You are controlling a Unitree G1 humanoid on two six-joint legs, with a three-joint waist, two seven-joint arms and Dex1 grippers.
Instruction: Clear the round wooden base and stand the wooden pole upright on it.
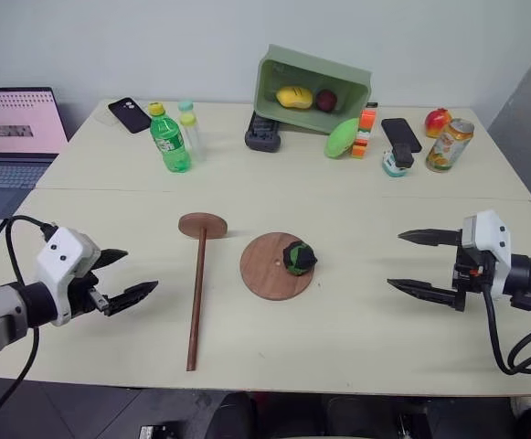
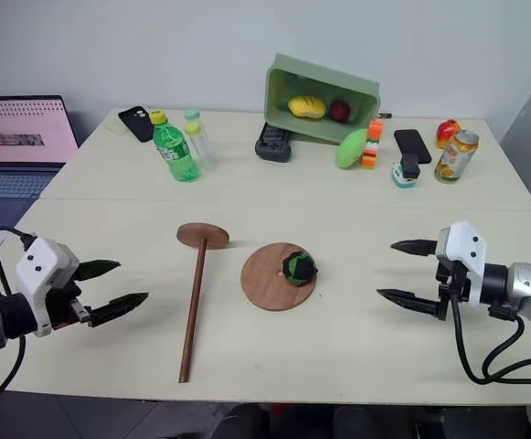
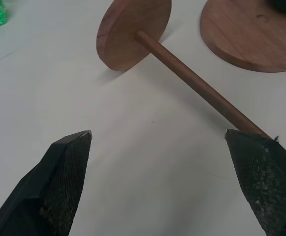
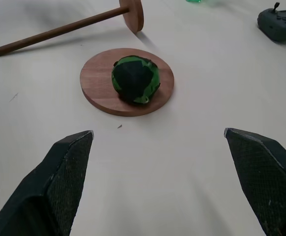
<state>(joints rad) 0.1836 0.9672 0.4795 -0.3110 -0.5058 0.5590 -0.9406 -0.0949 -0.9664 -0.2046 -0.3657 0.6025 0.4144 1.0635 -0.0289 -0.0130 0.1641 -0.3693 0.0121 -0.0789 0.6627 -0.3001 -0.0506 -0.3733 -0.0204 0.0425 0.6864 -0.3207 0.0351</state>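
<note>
1 round wooden base (image 1: pixel 274 267) lies mid-table carrying 1 green-black ball (image 1: pixel 298 258); 1 wooden pole (image 1: pixel 196 297) lies flat just left. Left gripper (image 1: pixel 119 277) and right gripper (image 1: pixel 415 262) gape wide, empty.

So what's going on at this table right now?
Nothing is held yet. The left gripper and right gripper hover open on either side. A green-and-black ball sits on the round wooden base, and the wooden pole lies flat beside it, so the base isn't cleared.
</note>
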